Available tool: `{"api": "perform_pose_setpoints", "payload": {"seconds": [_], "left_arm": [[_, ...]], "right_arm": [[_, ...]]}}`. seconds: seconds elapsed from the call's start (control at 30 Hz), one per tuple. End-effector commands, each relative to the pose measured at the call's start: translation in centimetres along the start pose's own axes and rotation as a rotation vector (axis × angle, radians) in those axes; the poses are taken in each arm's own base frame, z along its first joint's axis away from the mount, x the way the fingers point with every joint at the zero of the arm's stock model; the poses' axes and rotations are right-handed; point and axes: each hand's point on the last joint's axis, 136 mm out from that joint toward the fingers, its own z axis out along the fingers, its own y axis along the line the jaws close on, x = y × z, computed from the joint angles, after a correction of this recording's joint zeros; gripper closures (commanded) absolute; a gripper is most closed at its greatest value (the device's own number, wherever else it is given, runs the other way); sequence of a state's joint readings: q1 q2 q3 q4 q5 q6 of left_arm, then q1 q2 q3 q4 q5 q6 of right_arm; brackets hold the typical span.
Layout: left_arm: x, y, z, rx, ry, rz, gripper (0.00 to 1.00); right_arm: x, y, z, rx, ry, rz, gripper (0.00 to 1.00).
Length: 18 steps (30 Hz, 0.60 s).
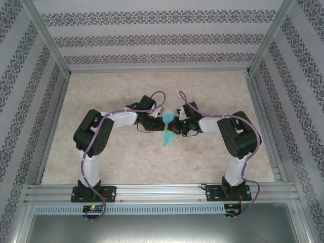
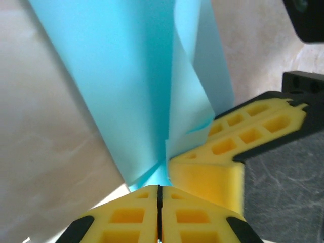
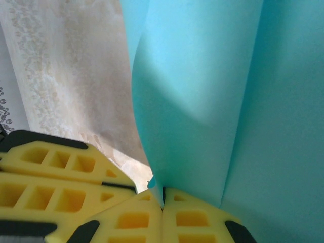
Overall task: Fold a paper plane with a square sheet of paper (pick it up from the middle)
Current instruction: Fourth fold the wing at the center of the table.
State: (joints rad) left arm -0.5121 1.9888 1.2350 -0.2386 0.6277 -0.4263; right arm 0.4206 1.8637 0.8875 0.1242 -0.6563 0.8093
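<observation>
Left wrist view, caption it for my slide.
Creased paper pinched by left tool and right tool over the table.

My gripper [image 3: 162, 198] at bottom centre, yellow fingers pressed together, thin dark seam between. Turquoise paper [image 3: 212, 91] clamped in seam, rising upward across upper right. Paper folded: long crease runs up from near pinch, left panel bulging with curved edge, right panel flatter. Left gripper [image 3: 124, 185] low on left, yellow fingers together, tips just beside mine at paper's bottom edge. Beige marbled table [image 3: 66, 76] behind on left. Patterned wall [image 3: 4, 109] at far left edge.
</observation>
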Motion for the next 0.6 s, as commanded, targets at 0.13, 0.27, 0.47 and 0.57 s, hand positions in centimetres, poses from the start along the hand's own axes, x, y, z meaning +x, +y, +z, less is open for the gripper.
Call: {"api": "perform_pose_setpoints", "payload": {"seconds": [0.13,0.27,0.47,0.57], "left_arm": [[-0.1,0.7,0.9,0.051,-0.021,-0.073,0.91],[0.4,1.4,1.4,0.04,-0.013,-0.096,0.92],[0.7,1.9,1.6,0.023,-0.004,-0.113,0.96],[0.9,2.1,1.7,0.013,0.006,-0.114,0.96]], "right_arm": [[0.0,-0.7,-0.2,0.013,0.002,0.012,0.98],[0.0,-0.6,-0.3,0.016,-0.001,0.009,0.98],[-0.1,-0.4,-0.4,0.011,-0.001,0.006,0.98],[-0.3,-0.1,-0.5,0.009,-0.005,0.003,0.98]]}}
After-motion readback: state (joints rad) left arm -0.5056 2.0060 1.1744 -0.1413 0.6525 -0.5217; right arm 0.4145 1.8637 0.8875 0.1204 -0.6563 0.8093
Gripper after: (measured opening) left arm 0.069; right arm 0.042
